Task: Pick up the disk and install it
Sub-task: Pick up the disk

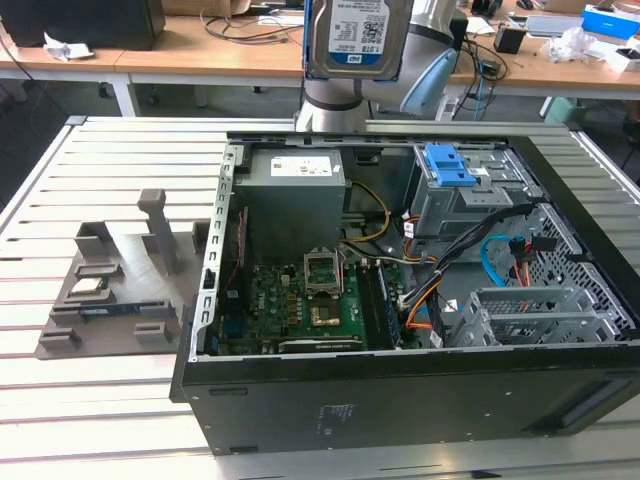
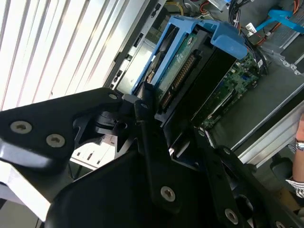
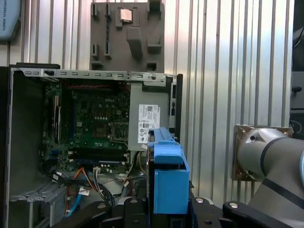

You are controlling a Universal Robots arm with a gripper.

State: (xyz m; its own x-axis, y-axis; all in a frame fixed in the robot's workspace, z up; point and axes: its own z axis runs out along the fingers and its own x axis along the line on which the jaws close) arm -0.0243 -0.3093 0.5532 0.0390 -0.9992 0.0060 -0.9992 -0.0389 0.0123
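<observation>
Exterior view: disk (image 1: 355,40) upper part cut off by top edge; disk hides arm (image 1: 330,105) wrist. Label (image 1: 358,30) print too small. Second wrist view: disk near end buried behind gripper (image 2: 154,111).

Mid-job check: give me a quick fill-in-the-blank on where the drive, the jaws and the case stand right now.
1. The jaws of the gripper are ____ on the flat silver hard drive in its blue plastic carrier frame.
2. The drive is held up, ____ the level of the open black metal computer case.
3. In the exterior view, the grey moulded parts holder lies on the case's ____.
Missing words: shut; above; left.
</observation>
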